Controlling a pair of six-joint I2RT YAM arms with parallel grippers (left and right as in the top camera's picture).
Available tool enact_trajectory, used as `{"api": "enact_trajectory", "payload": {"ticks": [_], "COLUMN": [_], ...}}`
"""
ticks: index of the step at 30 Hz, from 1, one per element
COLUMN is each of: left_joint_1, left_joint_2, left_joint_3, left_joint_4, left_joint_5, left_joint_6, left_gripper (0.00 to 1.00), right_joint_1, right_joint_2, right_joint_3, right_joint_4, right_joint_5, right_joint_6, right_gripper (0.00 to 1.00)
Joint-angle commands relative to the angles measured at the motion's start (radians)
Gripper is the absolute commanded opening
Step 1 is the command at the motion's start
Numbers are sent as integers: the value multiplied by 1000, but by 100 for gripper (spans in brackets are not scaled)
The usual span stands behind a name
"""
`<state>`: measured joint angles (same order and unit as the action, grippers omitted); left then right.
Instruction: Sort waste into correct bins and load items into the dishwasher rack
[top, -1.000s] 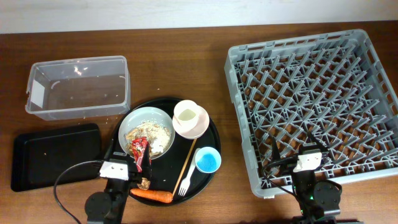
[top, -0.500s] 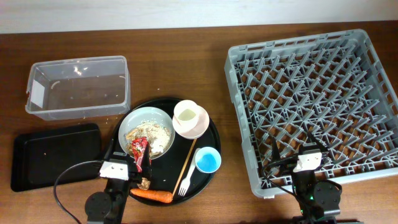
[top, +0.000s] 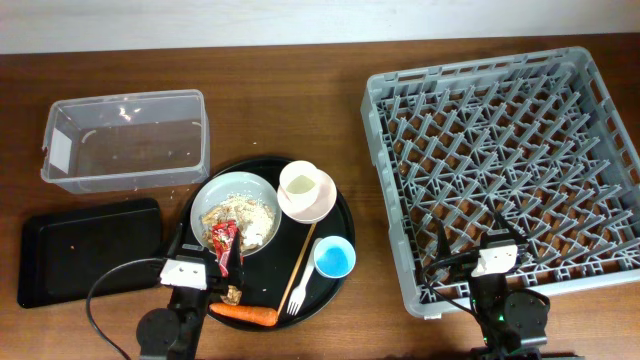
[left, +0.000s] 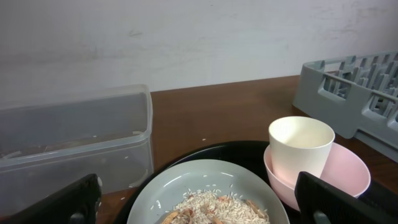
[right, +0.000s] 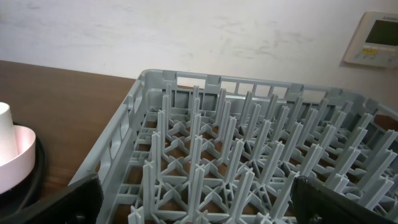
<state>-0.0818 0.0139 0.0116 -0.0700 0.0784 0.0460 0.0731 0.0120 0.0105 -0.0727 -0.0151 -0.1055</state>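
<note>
Left gripper (left: 202, 198) and right gripper (right: 199, 200) hang spread open, empty, facing the round tray (top: 345, 235) and the dishwasher rack (top: 500, 150) (likely a division of labour). The red wrapper (top: 224, 243) lies in the green bowl (top: 255, 188).

Green bowl (top: 207, 195) of scraps (top: 242, 207) and wrapper (top: 224, 241), cream cup (top: 300, 183) in pink bowl (top: 322, 207)
</note>
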Motion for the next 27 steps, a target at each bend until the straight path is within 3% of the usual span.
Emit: {"api": "enact_trajectory", "payload": {"ticks": [1, 8, 12, 17, 27], "left_joint_1": [7, 7, 7, 7, 7], "left_joint_2": [-9, -7, 48, 217, 767], "left_joint_3": [-3, 29, 151, 338, 761], "left_joint_4": [-2, -18, -178, -368, -770], "left_joint_5": [10, 7, 4, 4, 39], "left_joint_6": [20, -20, -56, -57, -57], "left_gripper": [99, 99, 99, 99, 99], "right_joint_1": [5, 5, 5, 5, 5], "right_joint_2": [-8, 4, 64, 224, 767], "right_joint_3": [-5, 78, 236, 454, 1003], "right_joint_4": [21, 1, -191, -389, -885], "right_joint_5": [-4, -38, -45, -45, -24], "right_joint_6": [33, 126, 125, 126, 116], "right_gripper": [99, 99, 99, 99, 99]}}
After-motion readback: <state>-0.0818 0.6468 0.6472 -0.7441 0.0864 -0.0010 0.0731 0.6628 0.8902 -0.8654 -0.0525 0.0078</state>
